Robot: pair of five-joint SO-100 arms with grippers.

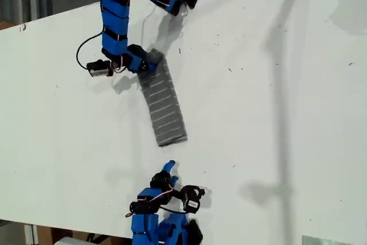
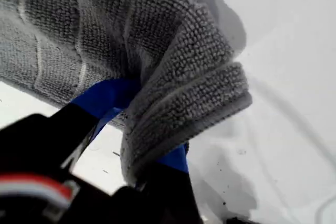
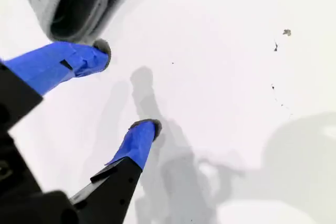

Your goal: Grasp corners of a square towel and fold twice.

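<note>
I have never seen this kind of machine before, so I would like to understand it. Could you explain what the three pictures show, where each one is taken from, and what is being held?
These are two small blue robot arms on a white table. The exterior view looks down on the whole scene. The other two pictures come from cameras mounted on each arm's tool.

On the table lies a grey striped towel, folded into a narrow strip.

The first wrist view shows my first tool closed on a bunched, layered end of the towel. In the exterior view, this is the arm at the top, gripping the towel's upper end.

The second wrist view shows my second tool open and holding nothing, with the towel's other end just beyond it. In the exterior view, this arm is at the bottom, apart from the towel.
</note>
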